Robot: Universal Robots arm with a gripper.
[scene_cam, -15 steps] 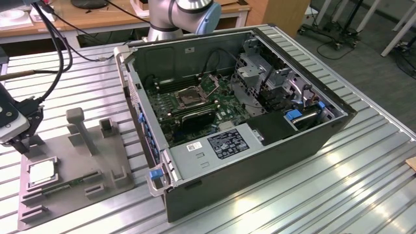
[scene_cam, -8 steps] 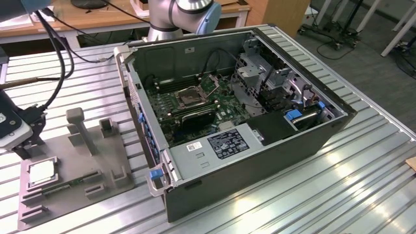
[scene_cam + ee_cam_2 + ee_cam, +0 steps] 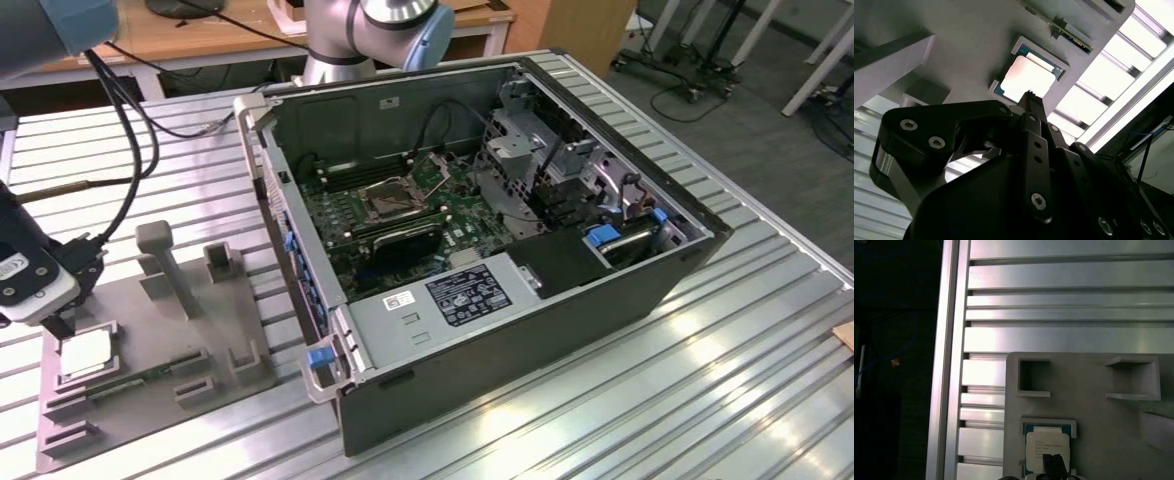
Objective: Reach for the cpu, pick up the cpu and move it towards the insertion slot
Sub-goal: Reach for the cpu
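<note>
Tool (image 3: 54, 322) low over grey fixture plate (image 3: 240, 335), tip straight above the cpu (image 3: 86, 352); contact and width of opening impossible to tell. Cpu flat and square beneath the tool, no long axis to match, seated in a recess with raised brackets close around, so up is likely the only free way out. Insertion slot (image 3: 391, 200) well apart from the tool, inside open computer case (image 3: 534, 330), beyond upright fixture posts (image 3: 158, 262) and the case wall.
</note>
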